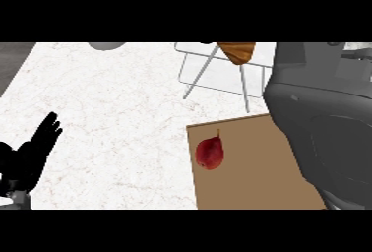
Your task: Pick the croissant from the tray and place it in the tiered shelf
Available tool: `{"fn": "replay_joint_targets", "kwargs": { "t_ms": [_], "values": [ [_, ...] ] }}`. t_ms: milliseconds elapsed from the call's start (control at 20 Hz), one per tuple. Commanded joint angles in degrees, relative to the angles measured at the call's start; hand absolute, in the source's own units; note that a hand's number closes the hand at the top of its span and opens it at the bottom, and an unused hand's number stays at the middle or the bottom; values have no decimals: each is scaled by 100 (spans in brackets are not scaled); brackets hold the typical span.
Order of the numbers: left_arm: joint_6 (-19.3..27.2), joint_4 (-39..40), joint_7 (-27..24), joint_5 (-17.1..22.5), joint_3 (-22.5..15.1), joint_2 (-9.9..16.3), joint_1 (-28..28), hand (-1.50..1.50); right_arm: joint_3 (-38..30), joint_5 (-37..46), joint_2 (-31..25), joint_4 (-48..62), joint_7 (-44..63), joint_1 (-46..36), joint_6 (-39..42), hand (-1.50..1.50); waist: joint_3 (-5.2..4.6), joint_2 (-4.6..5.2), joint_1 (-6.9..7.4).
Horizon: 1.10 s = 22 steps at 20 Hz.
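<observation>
right arm stretched up over shelf (218, 74) | croissant (237, 51) sat at its far end, tilted | couldn't see my right hand's fingers | left hand (33, 152) rested, fingers straight

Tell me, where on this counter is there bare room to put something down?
The widest bare patch is the white counter between the left hand, the wire tiered shelf and the brown tray. The tray is open below its red fruit. The right side is crowded by the grey forearm.
</observation>
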Motion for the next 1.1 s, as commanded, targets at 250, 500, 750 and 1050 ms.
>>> {"fn": "replay_joint_targets", "kwargs": {
  "t_ms": [250,500,750,1050],
  "values": [
    [-150,262,47,75,177,38,-343,0,-267,499,-310,1389,-434,-194,-285,150,2,30,16],
    [-195,-273,111,44,124,-28,60,0,-607,441,-335,1582,-653,16,-524,150,6,12,27],
    [-253,37,125,71,253,1,-218,0,-827,411,-435,2019,-1142,392,-1073,150,6,23,0],
    [-197,-68,55,-113,131,-128,-40,0,-1122,787,-486,3212,-1215,291,-2197,-150,5,47,78]
  ]
}}
